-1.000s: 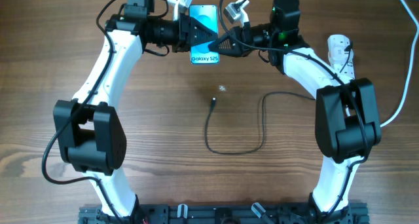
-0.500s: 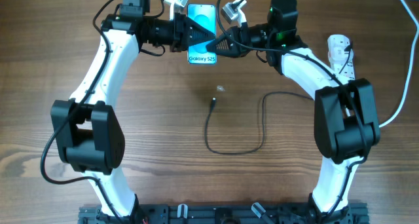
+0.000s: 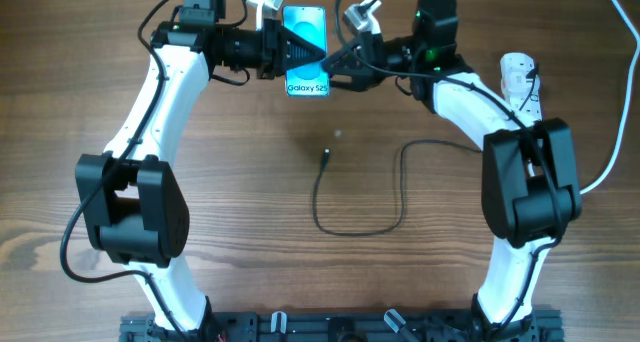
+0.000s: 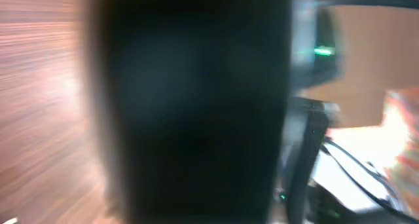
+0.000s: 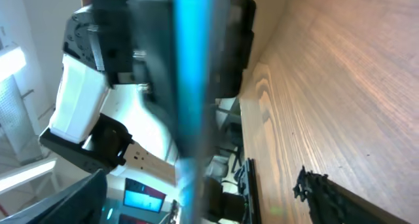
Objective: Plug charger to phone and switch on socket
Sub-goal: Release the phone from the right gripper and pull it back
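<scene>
Item 1: the phone [image 3: 312,27], screen up, at the far middle of the table [image 3: 250,182], between 2 pincers. The left gripper [image 3: 303,54] pinches its left edge. The right gripper [image 3: 335,67] sits at its right edge with fingers spread, the phone edge-on between them in the right wrist view.
Item 2: the charger [image 3: 352,231] lies loose on the wood, connector tip [image 3: 327,156] well apart from the phone.
Item 3: the socket [image 3: 515,72] lies at far right.
</scene>
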Tool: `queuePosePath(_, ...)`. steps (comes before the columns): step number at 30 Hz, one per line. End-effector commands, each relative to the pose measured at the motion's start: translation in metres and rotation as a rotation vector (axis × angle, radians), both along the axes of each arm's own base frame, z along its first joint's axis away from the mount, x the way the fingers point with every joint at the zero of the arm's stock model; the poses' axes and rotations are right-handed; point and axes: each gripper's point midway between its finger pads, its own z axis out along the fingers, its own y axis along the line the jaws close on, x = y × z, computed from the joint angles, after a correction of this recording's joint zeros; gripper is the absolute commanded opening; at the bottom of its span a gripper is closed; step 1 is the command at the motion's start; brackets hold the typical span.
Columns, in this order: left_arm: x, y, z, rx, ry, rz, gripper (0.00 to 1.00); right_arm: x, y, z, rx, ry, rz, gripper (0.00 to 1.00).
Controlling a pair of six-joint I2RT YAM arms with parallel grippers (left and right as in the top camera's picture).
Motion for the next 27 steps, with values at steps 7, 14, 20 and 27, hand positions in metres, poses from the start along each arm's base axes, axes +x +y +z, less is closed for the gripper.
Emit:
queuePosePath(7, 0.017, 0.088, -0.089, 0.821, 0.038, 0.370, 0.04, 0.008, -0.031, -0.015, 0.031, -0.065, -0.013, 1.00)
queuePosePath(14, -0.003, 0.078, -0.126, 0.967, 0.098, 0.304, 0.04, 0.023, -0.030, -0.062, -0.103, -0.020, -0.184, 1.00)
queuePosePath(20, -0.017, 0.070, -0.162, 1.099, 0.107, 0.245, 0.04, 0.028, -0.065, -0.160, -0.608, 0.043, -0.395, 1.00)
queuePosePath(27, -0.024, 0.057, -0.191, 1.208, 0.086, 0.192, 0.04, 0.012, -0.107, -0.206, -0.941, 0.111, -0.446, 1.00)
